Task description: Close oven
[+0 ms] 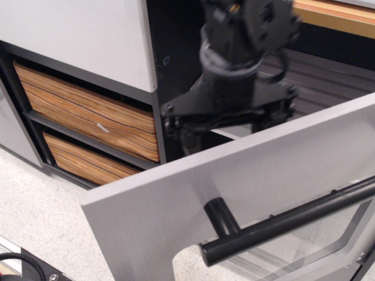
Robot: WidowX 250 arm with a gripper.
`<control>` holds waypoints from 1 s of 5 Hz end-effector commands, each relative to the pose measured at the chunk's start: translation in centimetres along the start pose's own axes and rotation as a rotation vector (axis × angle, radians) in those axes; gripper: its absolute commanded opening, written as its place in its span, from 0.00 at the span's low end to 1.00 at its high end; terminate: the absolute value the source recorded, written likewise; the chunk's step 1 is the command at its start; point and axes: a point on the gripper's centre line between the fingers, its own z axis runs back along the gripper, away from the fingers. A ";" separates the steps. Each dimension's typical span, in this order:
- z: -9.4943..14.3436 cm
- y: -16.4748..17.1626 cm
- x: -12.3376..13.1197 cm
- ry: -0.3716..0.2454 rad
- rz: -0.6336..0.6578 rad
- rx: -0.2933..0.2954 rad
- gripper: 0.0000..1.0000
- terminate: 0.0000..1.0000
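Observation:
The oven door (pixel 263 175) is grey and hangs open, tilted toward me, with its thick black bar handle (pixel 281 225) and clear window (pixel 310 252) at lower right. Behind it I see the black oven interior and the grey ribbed rack (pixel 334 73). My black gripper (pixel 225 132) hangs just behind the door's upper edge, over the oven opening. Its fingers (pixel 188 137) stand apart with nothing between them, and their tips drop behind the door edge. Whether it touches the door I cannot tell.
Two wood-grain drawers (pixel 82 111) (pixel 82 158) sit left of the oven under a grey panel (pixel 76 35). A wooden countertop edge (pixel 334 17) runs above. Speckled floor (pixel 35 211) lies at lower left, with a black cable (pixel 23 263) at the corner.

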 end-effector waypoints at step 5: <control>10.5 -1.6 -5.3 0.193 0.073 -0.061 1.00 0.00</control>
